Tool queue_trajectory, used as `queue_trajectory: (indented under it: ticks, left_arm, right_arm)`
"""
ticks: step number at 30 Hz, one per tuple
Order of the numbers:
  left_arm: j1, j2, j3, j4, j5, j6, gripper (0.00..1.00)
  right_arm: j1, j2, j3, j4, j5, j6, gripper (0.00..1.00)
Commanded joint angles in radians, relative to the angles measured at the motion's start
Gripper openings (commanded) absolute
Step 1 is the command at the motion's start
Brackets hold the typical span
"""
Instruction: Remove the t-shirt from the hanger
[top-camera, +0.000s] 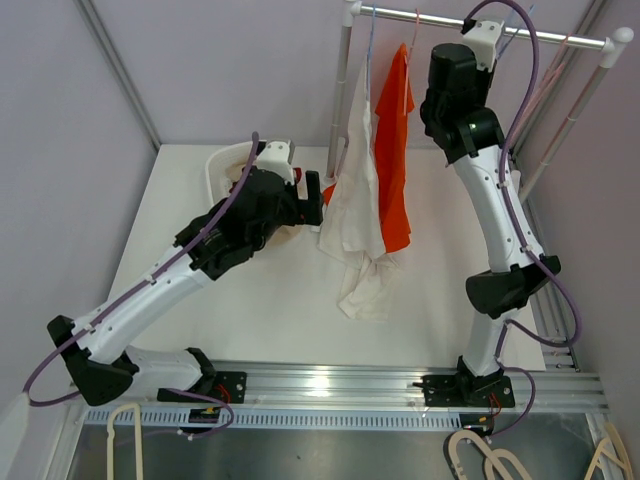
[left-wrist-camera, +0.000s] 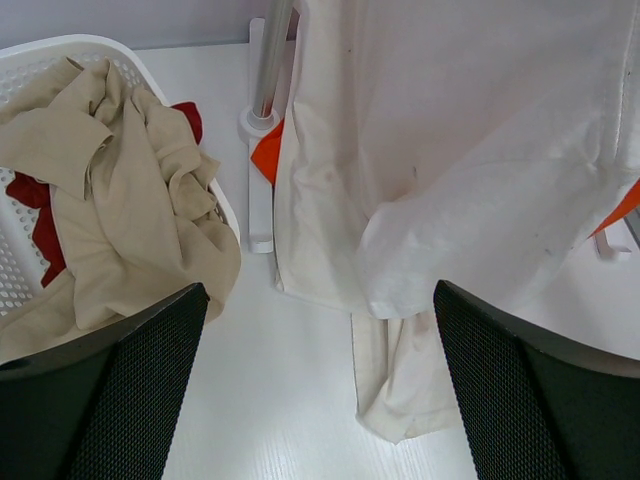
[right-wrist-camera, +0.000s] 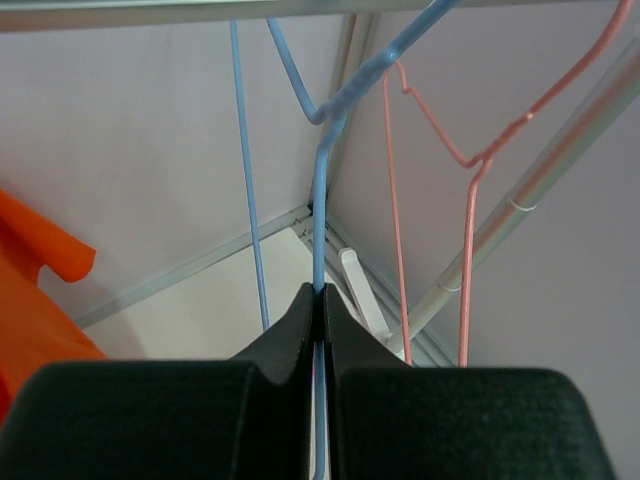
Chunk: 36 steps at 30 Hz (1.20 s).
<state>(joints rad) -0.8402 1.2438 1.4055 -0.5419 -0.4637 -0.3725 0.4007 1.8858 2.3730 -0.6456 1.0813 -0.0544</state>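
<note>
1: Two arms in top view. What's each doing?
2: Left gripper (top-camera: 318, 200) is spread wide & empty, w/ the white t-shirt (top-camera: 355, 215) hanging just ahead of its tips. Shirt hangs from the rail (top-camera: 480, 22), hem bunched on the table (top-camera: 260, 300). Orange shirt (top-camera: 396, 170) sits right behind it. Right arm (top-camera: 490, 190) reaches up to the rail; can't see its jaws here.
1: Left wrist view?
2: Both fingers (left-wrist-camera: 110, 400) stand apart, nothing between them. T-shirt fills the space ahead, its lowest fold a bit right of centre. Basket (left-wrist-camera: 70, 42) of beige clothes (left-wrist-camera: 130, 210) is off to the left.
1: Right wrist view?
2: Right gripper (right-wrist-camera: 322, 320) is clenched on the blue hanger (right-wrist-camera: 320, 220) wire, which rises from between the jaws. Pink hanger (right-wrist-camera: 467, 260) is just to the right, untouched.
1: How to do this step well?
2: My read: right should hold the hanger steady. Left should push fwd, pinch a thick fold rather than a thin edge, then pull down & away so the neck slips off. Risks are grabbing the orange shirt too, or dragging the hanger off the rail.
</note>
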Motion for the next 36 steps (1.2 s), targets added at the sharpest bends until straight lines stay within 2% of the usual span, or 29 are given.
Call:
queue_trajectory:
  ticks: [1, 4, 13, 21, 25, 26, 28, 30, 31, 32, 33, 34, 36]
  left_arm:
    - [-0.013, 0.012, 0.049, -0.004, -0.018, 0.021, 1.00]
    - [-0.016, 0.023, 0.061, -0.007, -0.020, 0.020, 1.00]
    - [-0.028, 0.040, 0.073, -0.012, -0.030, 0.023, 1.00]
    - [-0.034, 0.042, 0.072, -0.012, -0.035, 0.026, 0.99]
    - [-0.034, 0.040, 0.072, -0.010, -0.035, 0.023, 0.99]
    - [-0.036, 0.039, 0.070, -0.010, -0.035, 0.023, 0.99]
    - [-0.037, 0.042, 0.070, -0.010, -0.036, 0.020, 1.00]
    - [-0.042, 0.042, 0.067, -0.012, -0.039, 0.018, 0.99]
    - [-0.043, 0.042, 0.069, -0.013, -0.044, 0.017, 0.99]
    - [-0.045, 0.042, 0.070, -0.016, -0.046, 0.015, 0.99]
    - [-0.048, 0.040, 0.067, -0.018, -0.049, 0.012, 0.99]
    - [-0.051, 0.039, 0.064, -0.018, -0.053, 0.012, 1.00]
    - [-0.056, 0.037, 0.064, -0.017, -0.058, 0.012, 1.00]
  right_arm:
    - [-0.043, 0.016, 0.046, -0.038, -0.072, 0.050, 0.00]
    - [-0.075, 0.027, 0.046, -0.072, -0.124, 0.094, 0.00]
    - [-0.079, 0.019, 0.003, -0.100, -0.139, 0.139, 0.01]
    - [-0.068, -0.005, -0.005, -0.075, -0.081, 0.108, 0.18]
    - [-0.045, -0.033, -0.009, -0.077, -0.049, 0.096, 0.22]
    - [-0.037, -0.040, -0.014, -0.074, -0.037, 0.087, 0.31]
    - [-0.010, -0.069, -0.020, -0.066, -0.018, 0.077, 0.35]
    - [0.016, -0.089, -0.014, -0.066, -0.017, 0.064, 0.42]
    - [0.051, -0.106, -0.009, -0.075, -0.015, 0.062, 0.49]
    - [0.072, -0.111, 0.011, -0.087, -0.015, 0.059, 0.51]
    - [0.087, -0.116, 0.029, -0.107, -0.024, 0.071, 0.57]
    - [0.116, -0.116, 0.055, -0.146, -0.055, 0.097, 0.58]
    - [0.127, -0.117, 0.110, -0.261, -0.212, 0.189, 0.58]
